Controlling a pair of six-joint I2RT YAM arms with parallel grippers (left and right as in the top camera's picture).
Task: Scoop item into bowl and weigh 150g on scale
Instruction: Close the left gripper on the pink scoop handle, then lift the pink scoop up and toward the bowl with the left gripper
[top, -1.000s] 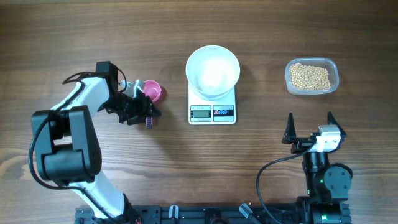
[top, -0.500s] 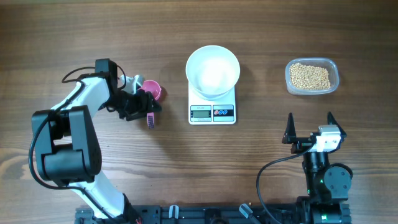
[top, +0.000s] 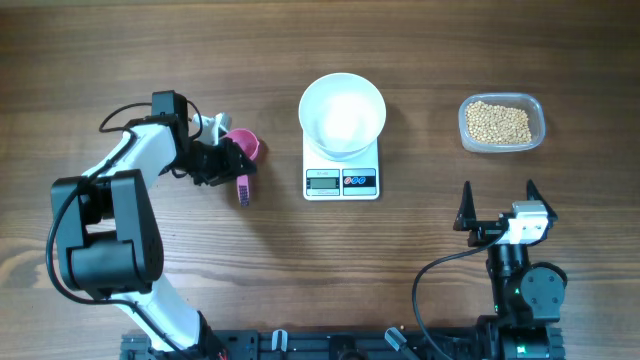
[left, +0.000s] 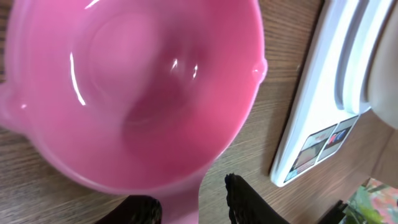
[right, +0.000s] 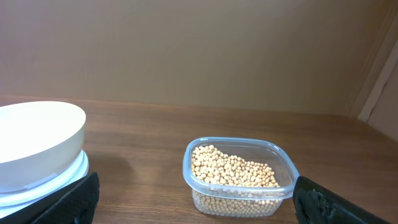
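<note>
Left of the scale (top: 341, 180), the left gripper (top: 232, 165) sits at the empty pink scoop (left: 137, 93), jaws narrow on either side of its handle (a sliver of table (left: 249, 143) shows beside one finger, so I cannot tell whether they grip). The white bowl (top: 342, 113) stands on the scale. The beans (top: 499, 122) lie in the clear tub (top: 465, 110), far right. The right gripper (top: 498, 203) hangs wide open, apart from the tub.

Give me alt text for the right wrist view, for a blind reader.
A clear plastic tub of tan beans sits on a wooden table, ahead of the open right gripper. At left, a white bowl rests on a white scale.
</note>
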